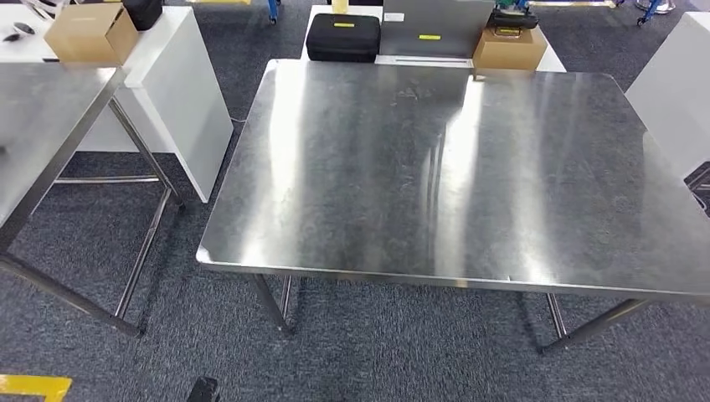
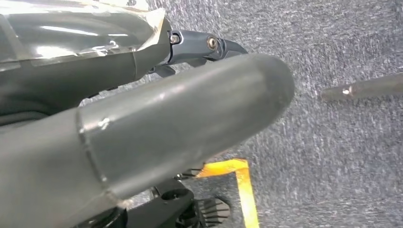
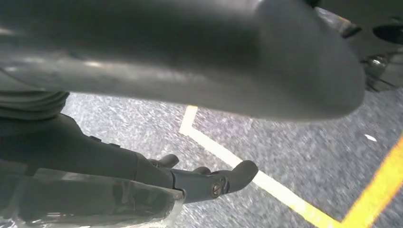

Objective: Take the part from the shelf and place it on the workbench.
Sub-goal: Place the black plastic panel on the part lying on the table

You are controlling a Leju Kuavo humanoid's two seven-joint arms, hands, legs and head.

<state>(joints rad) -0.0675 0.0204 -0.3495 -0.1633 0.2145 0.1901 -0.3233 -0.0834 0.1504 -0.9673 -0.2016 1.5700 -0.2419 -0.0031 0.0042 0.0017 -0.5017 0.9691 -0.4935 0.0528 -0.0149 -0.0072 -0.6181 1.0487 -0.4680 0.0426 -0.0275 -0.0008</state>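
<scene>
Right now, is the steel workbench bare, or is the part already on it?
Bare. In the head view the workbench top shows only reflections, with no part on it; the black case and cardboard box stand behind it.

Head view high, facing down on workbench [image 1: 452, 167] — wrist views close, facing carpet [image 2: 342, 156].

A workbench [image 1: 469, 167] is set in the middle of the head view. Behind its far edge, a case [image 1: 342, 38] is placed to the left, a box [image 1: 509, 48] to the right, and a panel [image 1: 435, 25] between them. A second table [image 1: 42, 126] is set to the left, with a carton [image 1: 90, 33] found behind it on a counter [image 1: 180, 75].
</scene>
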